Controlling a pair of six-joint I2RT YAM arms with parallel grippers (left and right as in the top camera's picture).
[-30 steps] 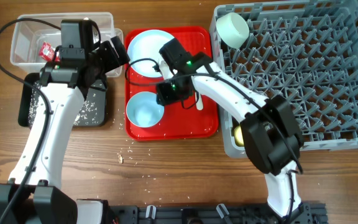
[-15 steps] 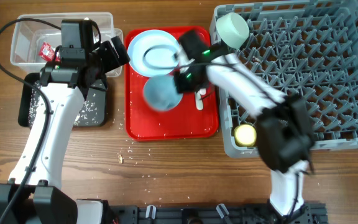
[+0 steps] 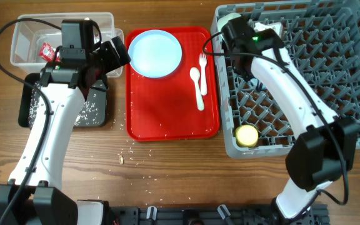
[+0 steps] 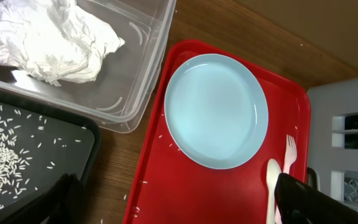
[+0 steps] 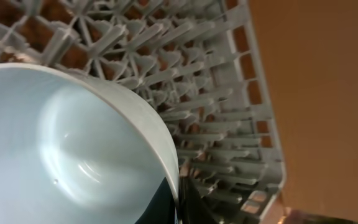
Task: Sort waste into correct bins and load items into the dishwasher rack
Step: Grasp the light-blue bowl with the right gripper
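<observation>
The pale blue bowl point(image 5: 73, 143), smooth and glossy inside, is hanging over the pegs at the rack's point(image 3: 330, 75) far left corner. Whether it is touching them is unclear. The right end effector point(image 5: 180, 198) is pinching its rim. Both dark fingers are showing there, and overhead the arm is covering most of the bowl. The left end effector point(image 4: 179, 193) is gaping wide and empty by the tub's point(image 3: 24, 28) right end. The plate point(image 4: 216, 111), fork point(image 3: 202, 62) and spoon point(image 3: 197, 84) are lying on the red tray point(image 3: 174, 112).
</observation>
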